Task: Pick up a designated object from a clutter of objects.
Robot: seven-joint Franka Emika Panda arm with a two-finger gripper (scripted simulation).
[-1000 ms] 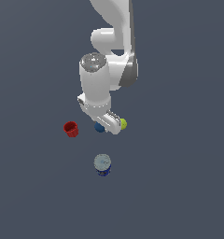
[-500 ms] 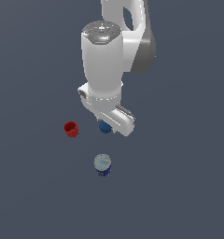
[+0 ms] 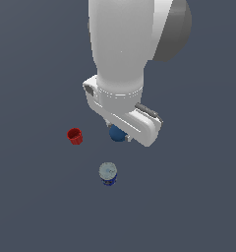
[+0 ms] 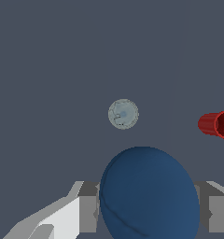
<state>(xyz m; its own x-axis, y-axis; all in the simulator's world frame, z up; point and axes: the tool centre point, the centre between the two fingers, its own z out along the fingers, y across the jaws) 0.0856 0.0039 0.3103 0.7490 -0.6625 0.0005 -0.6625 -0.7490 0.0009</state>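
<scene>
the surface [image 3: 36, 206] is a plain dark grey plane spreading out under everything, and it looks well below me. my arm [image 3: 130, 44] is the biggest thing over it, a thick white column filling the upper part of the exterior view, ending in my claw [image 4: 149, 212]. the claw is pinching the dark blue ball [image 4: 149, 196]: in the wrist view its grey fingers [image 4: 88, 212] sit tight against either side of the ball, which bulges large between them. in the exterior view the ball [image 3: 118, 134] peeks out just under my wrist housing, mostly hidden by it (only a blue curve shows). the blue can [image 3: 108, 174] with its silvery top stands apart from the claw, below it in the exterior view; the wrist view shows its round pale lid [image 4: 123, 113] beyond the ball. the red ribbed cup [image 3: 74, 136] sits off to the claw's side, toward the exterior view's left, well clear of ball and can, and shows at the edge of the wrist view [image 4: 217, 124].
</scene>
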